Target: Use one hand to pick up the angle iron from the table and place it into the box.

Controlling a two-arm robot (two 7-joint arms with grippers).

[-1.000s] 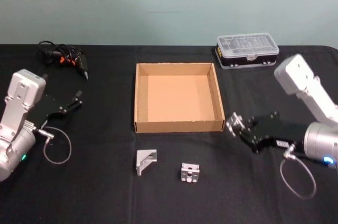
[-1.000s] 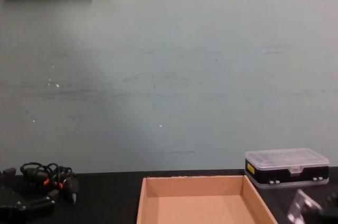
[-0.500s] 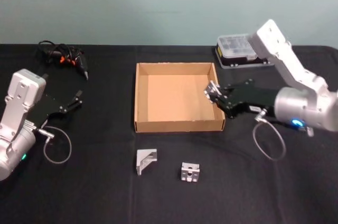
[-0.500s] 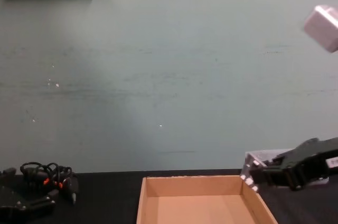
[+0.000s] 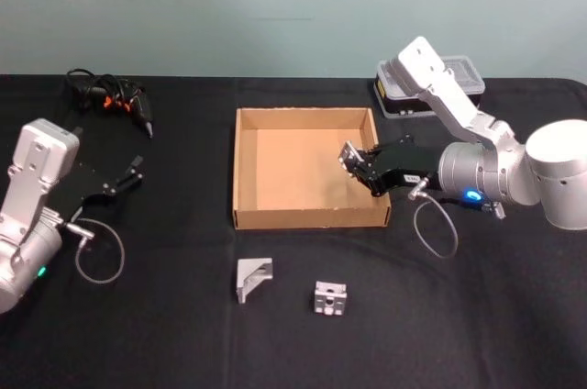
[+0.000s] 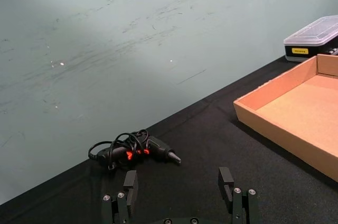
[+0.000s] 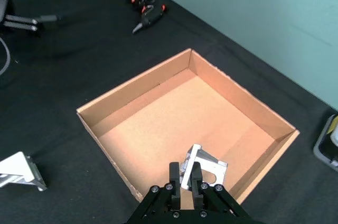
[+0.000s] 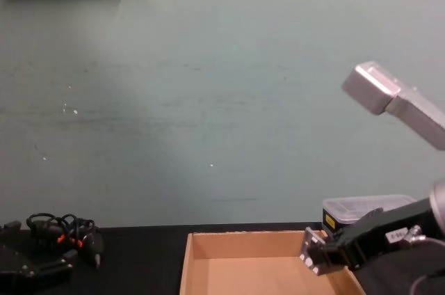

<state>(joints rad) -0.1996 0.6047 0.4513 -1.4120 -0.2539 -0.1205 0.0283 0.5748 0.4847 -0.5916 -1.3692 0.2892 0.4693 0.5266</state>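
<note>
Trouble looked likeliest at the rim: the right claw (image 5: 362, 167), clamped on the angle iron (image 7: 206, 166), hung over the box (image 5: 307, 217) near its right wall, so an off-centre release might have bounced it out. Left claw (image 5: 128, 176) sat idle over the counter (image 5: 459, 316), fingers spread.

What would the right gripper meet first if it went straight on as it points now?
Probably the floor of the box: the right gripper, holding the angle iron, points down into it; depth is unclear.
</note>
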